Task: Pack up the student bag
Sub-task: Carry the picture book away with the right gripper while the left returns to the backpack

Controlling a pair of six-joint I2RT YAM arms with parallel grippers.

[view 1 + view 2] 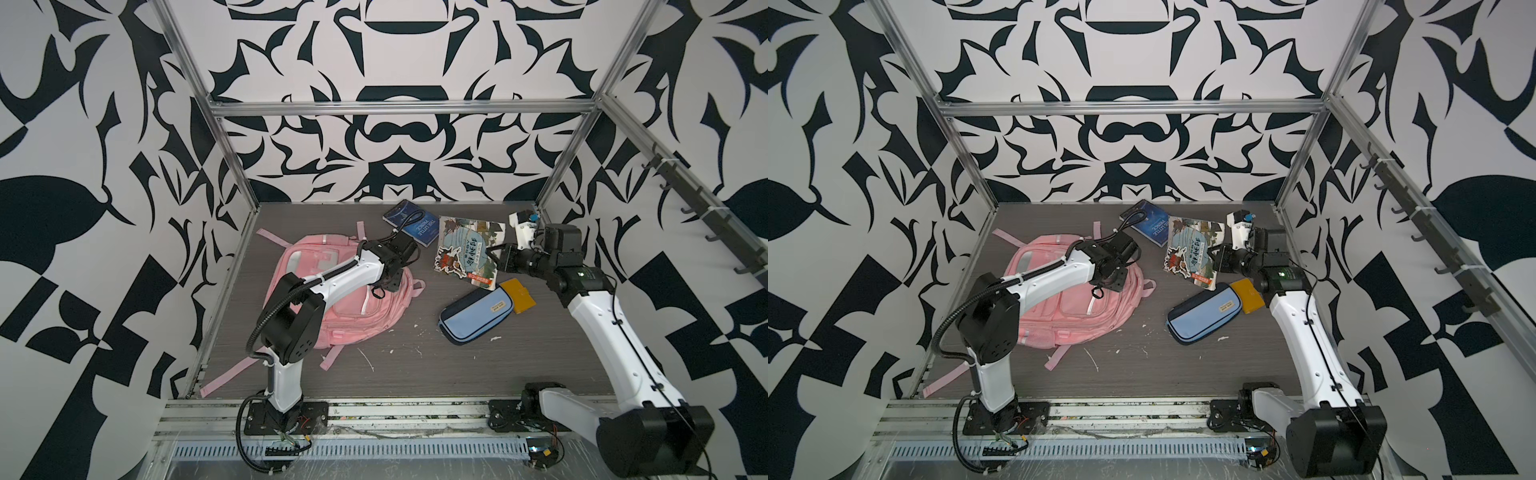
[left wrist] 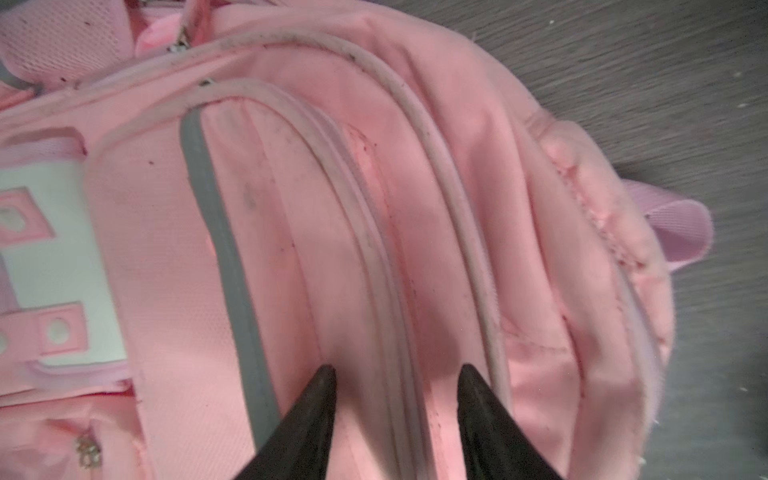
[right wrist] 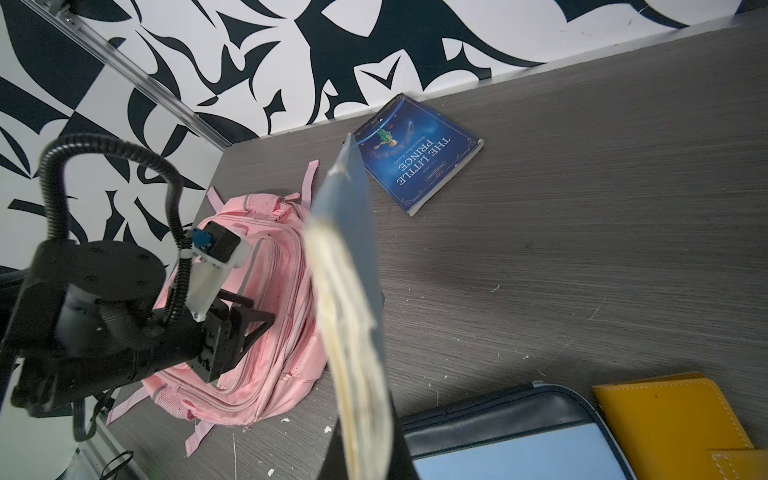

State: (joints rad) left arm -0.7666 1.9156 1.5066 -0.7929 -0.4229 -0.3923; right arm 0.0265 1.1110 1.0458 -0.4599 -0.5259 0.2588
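Left wrist view is showing our left tool (image 2: 397,372) with its jaws partly apart, straddling a zip seam on the pink bag (image 2: 291,249). We are likely lining up to pinch that seam and open a compartment. In both top views the bag is lying flat on the left of the worktop (image 1: 415,374), zips looking closed and straps splaying outward. Our right tool (image 1: 498,252) is clamping a picture book (image 1: 465,245) by its edge and holding it tilted up, probably ready for packing. A blue book (image 1: 415,226), pencil case (image 1: 473,316) and yellow wallet (image 1: 517,295) are lying nearby.
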